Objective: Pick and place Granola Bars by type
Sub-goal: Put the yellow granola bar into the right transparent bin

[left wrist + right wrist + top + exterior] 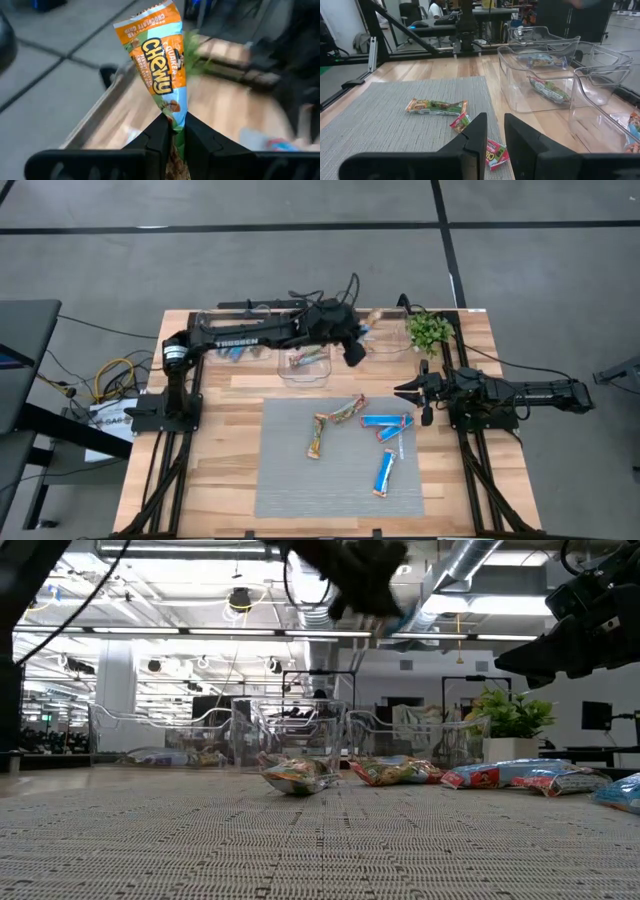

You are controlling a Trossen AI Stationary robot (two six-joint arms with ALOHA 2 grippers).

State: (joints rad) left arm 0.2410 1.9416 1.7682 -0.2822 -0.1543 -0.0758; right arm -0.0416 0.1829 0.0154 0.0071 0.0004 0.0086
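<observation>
Five Granola Bars (362,430) lie on the mat (290,480) as the left gripper (173,131), jaws clenched, grips a sixth orange-wrapped bar (159,70); the right gripper (494,131) waits, jaws slightly parted.

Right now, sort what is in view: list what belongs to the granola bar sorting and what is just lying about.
Belongs to the job:
- orange Chewy bar, clamped in the left gripper over the bins
- loose bars on the grey mat, such as a blue one
- clear bins holding sorted bars
- right gripper, empty, at the mat's edge

Just lying about:
- potted plant
- cables off the table's left side
</observation>
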